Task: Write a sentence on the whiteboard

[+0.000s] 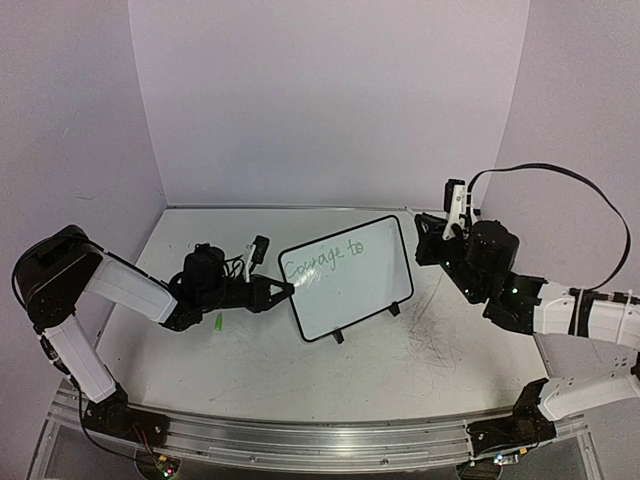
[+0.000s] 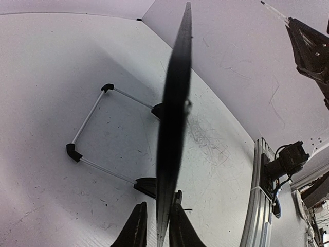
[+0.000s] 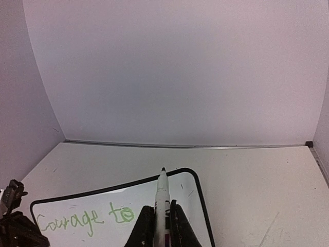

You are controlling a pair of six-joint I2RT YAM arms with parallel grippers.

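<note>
The whiteboard stands tilted on its stand near the table's middle, with the sentence in green reading "Courage to" along its top. My left gripper straddles the board's left edge. Its jaws are slightly open: one finger touches the board, the other stands a little off it. My right gripper hovers off the board's right corner, shut on a white marker. The marker's tip is off the board. The words also show in the right wrist view.
A green marker cap lies on the scuffed tabletop beside my left arm. The board's wire stand and black feet rest on the table. Purple walls close in the back and both sides. A metal rail runs along the near edge.
</note>
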